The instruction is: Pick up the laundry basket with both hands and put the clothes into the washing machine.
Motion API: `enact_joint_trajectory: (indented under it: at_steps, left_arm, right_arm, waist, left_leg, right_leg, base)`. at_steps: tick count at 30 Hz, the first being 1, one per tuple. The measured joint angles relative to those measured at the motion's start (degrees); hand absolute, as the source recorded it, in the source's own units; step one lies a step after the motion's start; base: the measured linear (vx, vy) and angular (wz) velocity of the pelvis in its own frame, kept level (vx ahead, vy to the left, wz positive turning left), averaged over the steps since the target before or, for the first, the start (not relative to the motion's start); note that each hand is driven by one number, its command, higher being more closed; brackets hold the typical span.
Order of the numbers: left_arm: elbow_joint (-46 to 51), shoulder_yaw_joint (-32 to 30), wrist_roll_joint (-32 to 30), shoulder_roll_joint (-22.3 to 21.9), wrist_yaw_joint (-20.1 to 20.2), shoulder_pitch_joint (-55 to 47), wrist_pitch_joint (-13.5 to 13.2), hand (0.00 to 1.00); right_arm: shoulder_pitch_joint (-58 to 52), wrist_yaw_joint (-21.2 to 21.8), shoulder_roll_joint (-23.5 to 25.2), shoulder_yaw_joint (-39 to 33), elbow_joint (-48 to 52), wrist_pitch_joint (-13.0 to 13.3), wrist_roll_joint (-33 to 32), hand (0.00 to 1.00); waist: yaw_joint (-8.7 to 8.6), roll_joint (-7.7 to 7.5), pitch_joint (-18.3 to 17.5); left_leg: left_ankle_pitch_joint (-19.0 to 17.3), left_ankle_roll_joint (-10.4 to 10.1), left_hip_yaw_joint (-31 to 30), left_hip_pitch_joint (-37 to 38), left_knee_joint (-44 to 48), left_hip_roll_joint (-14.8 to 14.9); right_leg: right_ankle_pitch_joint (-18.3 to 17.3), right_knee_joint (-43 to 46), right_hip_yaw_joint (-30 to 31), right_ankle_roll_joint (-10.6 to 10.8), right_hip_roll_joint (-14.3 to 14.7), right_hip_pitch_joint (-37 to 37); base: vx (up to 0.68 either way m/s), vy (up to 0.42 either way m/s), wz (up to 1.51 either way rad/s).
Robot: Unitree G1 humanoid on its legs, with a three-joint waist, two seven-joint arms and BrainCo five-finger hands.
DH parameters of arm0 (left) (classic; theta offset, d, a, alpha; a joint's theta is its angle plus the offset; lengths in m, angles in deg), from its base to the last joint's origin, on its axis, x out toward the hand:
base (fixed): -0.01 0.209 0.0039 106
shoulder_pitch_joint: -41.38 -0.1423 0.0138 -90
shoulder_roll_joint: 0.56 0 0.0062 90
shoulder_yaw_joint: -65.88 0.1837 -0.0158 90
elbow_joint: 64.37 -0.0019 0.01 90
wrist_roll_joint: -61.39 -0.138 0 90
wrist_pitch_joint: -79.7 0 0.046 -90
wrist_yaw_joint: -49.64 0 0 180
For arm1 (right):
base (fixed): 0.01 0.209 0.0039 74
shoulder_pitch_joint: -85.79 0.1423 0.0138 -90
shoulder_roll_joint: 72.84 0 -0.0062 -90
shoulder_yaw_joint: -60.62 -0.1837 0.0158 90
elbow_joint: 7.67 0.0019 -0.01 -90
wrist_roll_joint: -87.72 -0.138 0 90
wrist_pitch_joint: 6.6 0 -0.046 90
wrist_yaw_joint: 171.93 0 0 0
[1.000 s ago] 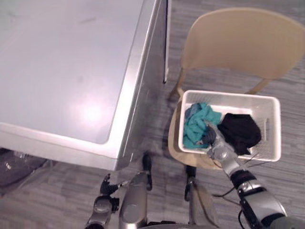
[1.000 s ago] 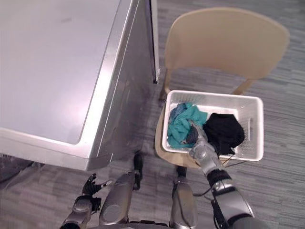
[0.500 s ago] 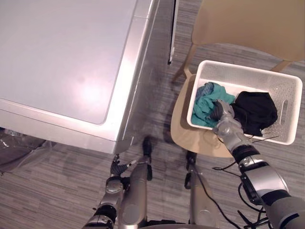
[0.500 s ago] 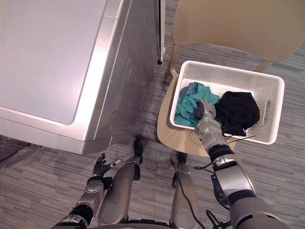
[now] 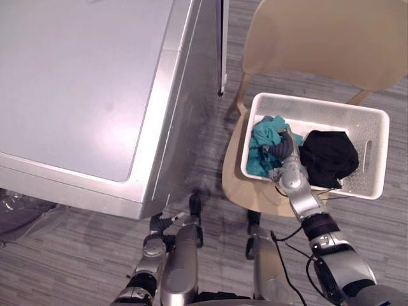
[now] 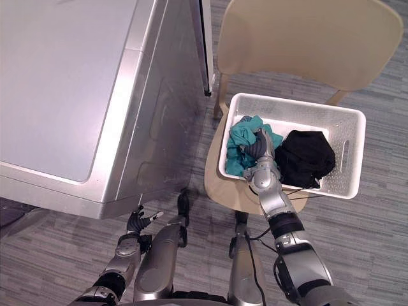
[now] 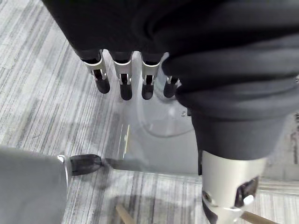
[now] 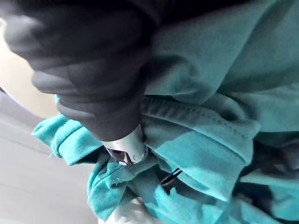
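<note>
The right hand [image 5: 282,153] is on crumpled teal cloth [image 5: 262,137] inside the white plastic laundry basket [image 5: 319,109]; I cannot tell its grip. The left hand [image 5: 159,224] is hanging spread, far from that basket.

White perforated laundry basket [image 5: 319,108] sits upright on a tan chair seat [image 5: 245,185], slot handle in its right end wall. Inside: crumpled teal garment [image 5: 262,143] at the washing machine [image 5: 83,89] end, bunched black garment [image 5: 328,158] touching it. Machine is silver-grey, flat-topped, left of the chair.
</note>
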Motion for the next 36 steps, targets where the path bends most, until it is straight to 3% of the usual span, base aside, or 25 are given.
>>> enact_joint_trajectory:
  at_steps: [1, 4, 8, 10, 11, 13, 14, 15, 17, 18, 21, 22, 23, 24, 25, 26, 27, 28, 29, 30, 32, 34, 36]
  left_arm:
    - [0.06, -0.07, -0.93, 0.13, 0.08, -1.03, 0.54, 0.0]
    - [0.04, -0.15, -1.51, 0.38, 0.17, -3.17, 0.57, 0.0]
    - [0.05, -0.15, -1.55, 0.49, 1.27, -8.11, 0.56, 0.0]
    - [0.03, -0.09, -1.54, 0.6, 1.31, -8.58, 0.59, 0.0]
    - [0.17, -0.02, -1.55, 0.63, 1.36, -8.55, 0.56, 0.0]
    - [1.1, -0.03, -1.56, 0.55, 1.38, -8.66, 0.57, 0.0]
    - [2.95, -0.16, -1.56, 0.89, 1.4, -8.54, 0.41, 0.0]
    - [5.3, -0.07, -1.56, 1.27, 1.39, -8.79, 0.36, 0.0]
    - [9.86, -0.42, -1.55, 1.88, 1.26, -10.39, 0.36, 0.0]
    - [13.41, -0.55, -1.55, 2.21, 1.17, -11.84, 0.2, 0.0]
    - [20.3, -0.2, -1.47, 0.82, 1.07, -14.31, -0.78, 0.0]
    - [23.58, 1.0, -1.44, -0.48, 1.05, -15.56, -0.86, 0.0]
    - [26.36, 2.64, -1.3, -2.14, 1.09, -16.27, -0.84, 0.0]
    - [28.2, 3.88, -1.25, -2.68, 1.12, -16.8, -0.84, 0.0]
    - [34.89, 7.3, -0.45, -3.18, 1.21, -18.05, -1.03, 0.0]
    - [36.96, 7.98, -0.34, -3.18, 1.37, -18.0, -1.59, 0.0]
    - [38.96, 8.49, -0.33, -3.12, 1.44, -17.81, -2.11, 0.0]
    - [41.41, 9.17, -0.39, -2.65, 1.45, -17.68, -2.57, 0.0]
    - [44.22, 10.13, -0.46, -1.12, 1.91, -17.39, -3.22, 0.0]
    - [46.69, 10.15, -0.48, 0.0, 2.48, -16.79, -4.32, 0.0]
    - [50.21, 10.85, -0.79, 1.58, 2.59, -15.83, -6.65, 0.0]
    - [51.02, 12.42, -0.91, 2.4, 2.65, -14.04, -7.74, 0.0]
    - [50.94, 17.25, -1.61, 2.84, 3.83, -10.19, -8.31, 0.0]
  right_arm:
    - [-4.28, 0.93, 1.18, -1.87, 3.62, 1.01, -3.84, 1.0]
    - [-8.58, 2.11, 2.24, -2.62, 7.3, 1.8, -7.34, 1.0]
    - [-15.78, 6.43, 5.68, -3.32, 17.37, 6.11, -17.35, 1.0]
    - [-16.36, 7.25, 6.9, -3.32, 20.28, 7.31, -19.43, 1.0]
    - [-16.9, 7.68, 7.45, -3.29, 22.25, 8.15, -20.37, 1.0]
    - [-18.2, 7.72, 8.14, -3.33, 24.78, 8.65, -21.66, 1.0]
    - [-19.47, 7.66, 8.39, -3.37, 26.94, 9.08, -21.79, 1.0]
    - [-20.62, 7.69, 8.39, -3.17, 28.67, 9.64, -21.74, 1.0]
    - [-20.57, 8.34, 8.65, -2.34, 29.56, 9.71, -21.42, 1.0]
    - [-20.28, 8.78, 8.63, -1.73, 30.08, 9.8, -21.17, 1.0]
    - [-17.78, 8.77, 7.47, -0.43, 30.13, 9.95, -21.14, 1.0]
    - [-16.39, 8.77, 6.79, -0.3, 30.12, 9.96, -21.17, 1.0]
    - [-16.06, 8.69, 5.47, -0.45, 30.09, 9.96, -21.25, 1.0]
    - [-16.07, 8.67, 4.78, -0.43, 29.87, 9.95, -21.27, 1.0]
    - [-15.98, 8.71, 3.04, -0.53, 29.2, 9.91, -21.28, 1.0]
    - [-15.82, 8.77, 2.57, -0.53, 29.2, 9.92, -21.29, 1.0]
    - [-15.44, 8.84, 2.37, -0.56, 29.16, 9.93, -21.3, 1.0]
    - [-14.37, 9.11, 2.06, -0.33, 28.56, 9.9, -21.39, 1.0]
    - [-13.83, 9.93, 1.9, -0.1, 28.49, 9.93, -21.6, 1.0]
    - [-13.84, 10.46, 1.52, 0.82, 28.7, 9.94, -21.93, 1.0]
    - [-13.84, 12.32, 0.66, 2.77, 29.04, 9.92, -22.56, 1.0]
    - [-14.02, 13.78, 0.09, 3.81, 30.19, 9.93, -23.91, 1.0]
    - [-13.8, 15.82, 0.35, 4.32, 32.53, 9.96, -24.82, 1.0]
  waist:
    - [0.02, -0.65, -1.5]
    - [-0.04, -1.52, -4.68]
    - [-0.43, -3.29, -9.64]
    - [-0.75, -3.57, -10.06]
    - [-1.67, -3.62, -10.1]
    - [-1.71, -3.34, -10.8]
    - [-2.11, -2.98, -10.99]
    - [-2.52, -3.46, -11.29]
    - [-1.21, -4.41, -12.42]
    - [-0.09, -5.04, -13.81]
    - [2.73, -3.78, -14.95]
    - [3.1, -2.77, -15.03]
    - [2.69, -0.49, -15.04]
    - [2.58, 0.26, -14.95]
    - [2.56, 0.96, -14.91]
    - [2.53, 1.02, -14.95]
    - [1.94, 0.96, -14.95]
    - [1.82, 0.53, -14.68]
    - [1.44, 0.01, -14.72]
    - [1.02, -0.02, -14.81]
    - [0.04, 0.19, -14.92]
    - [-0.38, 0.85, -15.33]
    - [-0.81, 2.04, -16.49]
  left_leg:
    - [-0.02, -0.03, -0.03, 1.15, -0.31, -0.09]
    - [-0.02, -0.02, -0.02, 2.1, -1.09, -0.31]
    - [-0.32, -0.34, 1.43, 6.84, -3.06, -0.89]
    - [-0.37, -0.39, 1.39, 6.95, -2.87, -0.96]
    - [-0.37, -0.38, 0.27, 6.72, -2.44, -1.33]
    - [-0.21, 0.38, -1.62, 5.79, -2.2, -0.86]
    - [0.38, 1.35, -3.28, 5.19, -2.27, -0.51]
    - [1.16, 1.22, -5.68, 5.0, -2.24, -1.06]
    - [1.85, 0.34, -8.23, 4.48, -1.64, -1.67]
    - [2.56, -0.7, -9.39, 2.84, -0.78, -2.15]
    - [4.83, -1.98, -10.65, -0.49, -1.08, -1.06]
    - [6.13, -2.77, -11.95, -2.56, -1.01, -0.6]
    - [8.42, -2.43, -14.26, -3.91, -2.0, 0.23]
    - [10.09, -2.47, -14.73, -3.87, -3.09, 0.61]
    - [19.33, -0.82, -13.76, -3.04, -8.88, 0.92]
    - [23.86, -0.39, -13.36, -2.84, -11.65, 0.66]
    - [24.57, 0.19, -12.46, -3.21, -12.39, 0.35]
    - [19.24, 1.88, -10.0, -4.09, -6.74, -0.44]
    - [10.82, 3.41, -6.35, -4.49, 1.6, -2.52]
    - [4.59, 3.2, -3.88, -3.64, 7.57, -3.47]
    - [-2.5, 1.82, -2.42, 0.81, 10.84, -2.75]
    - [-4.56, 0.41, -2.25, 6.01, 6.34, -1.67]
    - [-4.25, -0.68, -2.68, 11.48, -5.41, -1.02]
  right_leg:
    - [0.01, -0.65, -0.14, 0.02, -0.07, 1.42]
    - [-0.06, -0.88, -0.16, 0.12, -0.2, 2.03]
    - [-0.75, -1.29, 1.24, 0.97, -0.75, 5.27]
    - [-1.16, -0.43, 1.34, 1.01, -0.86, 5.14]
    - [-2.09, 1.05, 1.02, 1.55, -1.23, 5.08]
    - [-3.34, 2.22, -0.26, 2.72, -1.58, 5.54]
    - [-8.34, 12.63, 0.54, 1.25, -1.18, 3.45]
    - [-13.76, 24.21, 1.3, 1.38, -1.44, 2.85]
    - [-17.0, 32.15, 3.55, 2.49, -1.63, 4.43]
    - [-18.69, 30.16, 4.93, 2.8, -1.49, 5.39]
    - [-22.19, 21.38, 3.73, 0.76, 1.08, 7.39]
    - [-24.18, 18.61, 2.63, -1.24, 1.87, 7.69]
    - [-23.93, 18.26, 0.31, -1.9, 3.47, 7.44]
    - [-23.69, 18.55, -0.63, -2.31, 4.11, 7.12]
    - [-22.88, 18.77, -3.98, -4.06, 4.99, 7.01]
    - [-22.59, 18.11, -5.49, -5.32, 4.62, 7.19]
    - [-22.5, 17.23, -7.54, -6.43, 3.9, 7.32]
    - [-21.73, 16.87, -9.15, -6.86, 3.07, 6.95]
    - [-20.01, 15.37, -10.79, -6.76, 1.43, 7.21]
    - [-17.73, 13.6, -11.78, -6.71, 0.3, 7.08]
    - [-14.77, 10.14, -13.05, -6.42, -0.29, 7.96]
    - [-13.58, 8.13, -14.04, -5.88, 0.07, 8.84]
    - [-12.35, 6.6, -15.35, -4.65, 0.97, 8.98]
  base:
    - [0.01, 0.002, 0.04]
    - [0.03, 0.006, 0.01]
    - [0.01, 0.021, -0.13]
    - [-0.04, 0.017, 0.02]
    - [-0.07, 0.022, 0.37]
    - [-0.08, -0.004, 0.59]
    - [-0.05, -0.087, 1.12]
    - [-0.02, -0.118, 1.23]
    - [-0.04, -0.234, 0.95]
    - [-0.07, -0.271, 0.67]
    - [-0.11, -0.2, 0.15]
    - [-0.16, -0.204, 0.45]
    - [-0.17, -0.194, 0.67]
    - [-0.32, -0.244, 1.14]
    - [-0.3, -0.177, 0.98]
    - [-0.32, -0.142, 1.07]
    - [-0.16, -0.033, 0.65]
    - [-0.19, -0.09, 0.69]
    - [-0.2, -0.118, 0.66]
    - [-0.18, -0.089, 0.57]
    - [-0.17, 0.032, 0.4]
    - [-0.14, 0.096, 0.37]
    - [-0.11, 0.153, 0.42]
